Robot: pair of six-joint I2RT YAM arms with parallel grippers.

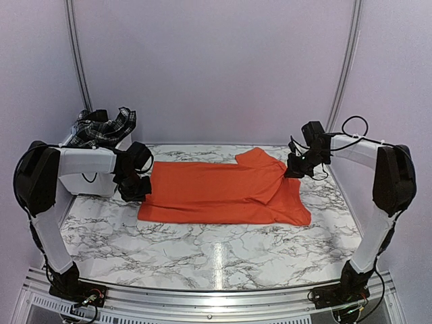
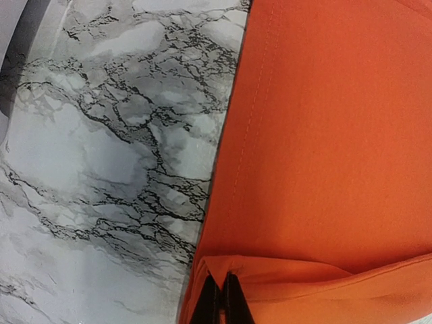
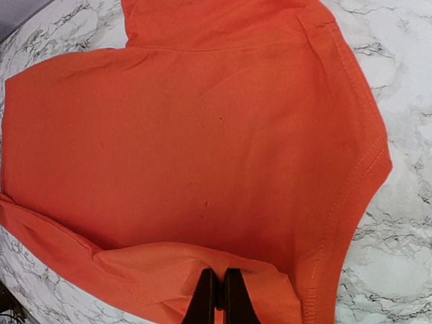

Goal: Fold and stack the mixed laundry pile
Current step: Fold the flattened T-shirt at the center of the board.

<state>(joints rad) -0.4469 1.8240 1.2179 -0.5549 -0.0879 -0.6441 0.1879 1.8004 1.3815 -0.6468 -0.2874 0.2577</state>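
A bright orange T-shirt point(image 1: 223, 192) lies spread across the middle of the marble table, partly folded over itself. My left gripper point(image 1: 137, 188) is at the shirt's left edge, shut on a pinch of orange cloth point(image 2: 270, 277); the black fingertips point(image 2: 233, 300) press together under a raised fold. At the shirt's right end my right gripper point(image 1: 295, 169) is shut on the orange fabric point(image 3: 175, 263) too, lifting a small ridge near the sleeve point(image 3: 351, 175). A black-and-white plaid piece point(image 1: 101, 128) hangs out of the bin at the back left. No pale blue piece is in view.
A white plastic bin point(image 1: 94, 179) stands at the back left corner, behind the left arm. Marble tabletop point(image 1: 202, 250) runs from the shirt to the metal rail at the near edge. Pale walls close in the back and sides.
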